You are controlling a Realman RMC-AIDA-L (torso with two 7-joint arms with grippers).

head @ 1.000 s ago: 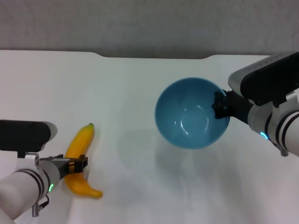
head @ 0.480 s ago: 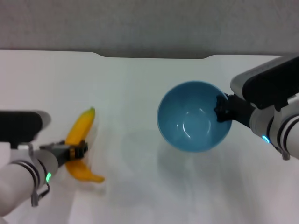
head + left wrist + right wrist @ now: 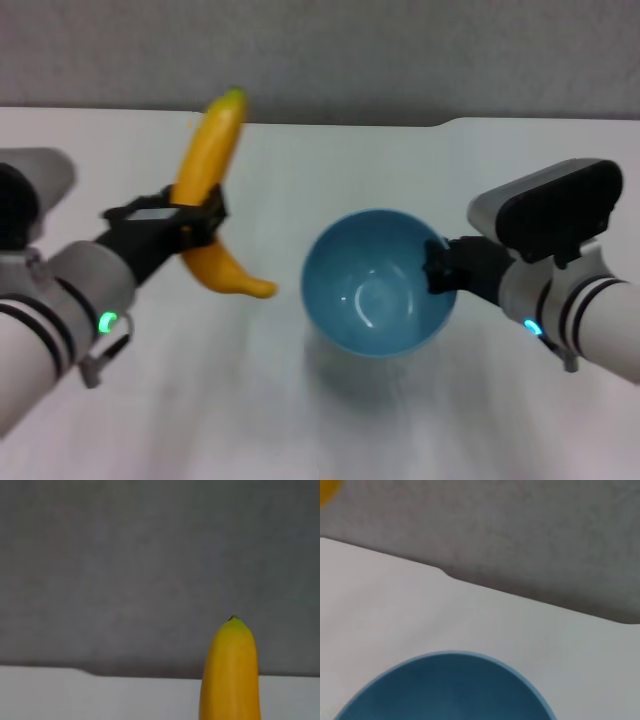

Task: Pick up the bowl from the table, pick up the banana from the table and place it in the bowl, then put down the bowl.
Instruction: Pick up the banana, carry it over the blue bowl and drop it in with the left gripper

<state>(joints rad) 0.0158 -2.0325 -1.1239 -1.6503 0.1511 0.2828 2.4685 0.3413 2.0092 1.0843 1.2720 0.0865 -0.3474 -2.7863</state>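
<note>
White, plain and flat, the surface (image 3: 300,420) fills the head view, with a shallow notch in its far edge. On the left, the left pincer (image 3: 180,222) is clamped across the middle of the long, curved, glossy yellow-orange banana (image 3: 208,180) and holds it clear of the surface. The banana stands nearly upright, green stem tip at the top against the grey wall, blunt lower end curling toward the bowl. On the right, the right pincer (image 3: 440,270) grips the near-right rim of the round, glossy light-blue bowl (image 3: 375,282), closed on its wall. The bowl is raised off the surface, a soft shadow lying beneath it, and nothing is inside. Banana and bowl are near each other but apart; the banana's lower end sits just left of the bowl's rim.

From the left wrist, the upper part of the banana (image 3: 230,675) rises with its dark tip uppermost, in front of the grey wall, and a strip of the surface (image 3: 75,695) shows behind it.

From the right wrist, the blue curve of the bowl (image 3: 445,690) lies closest, with the surface (image 3: 420,615) and its notched far edge beyond.
</note>
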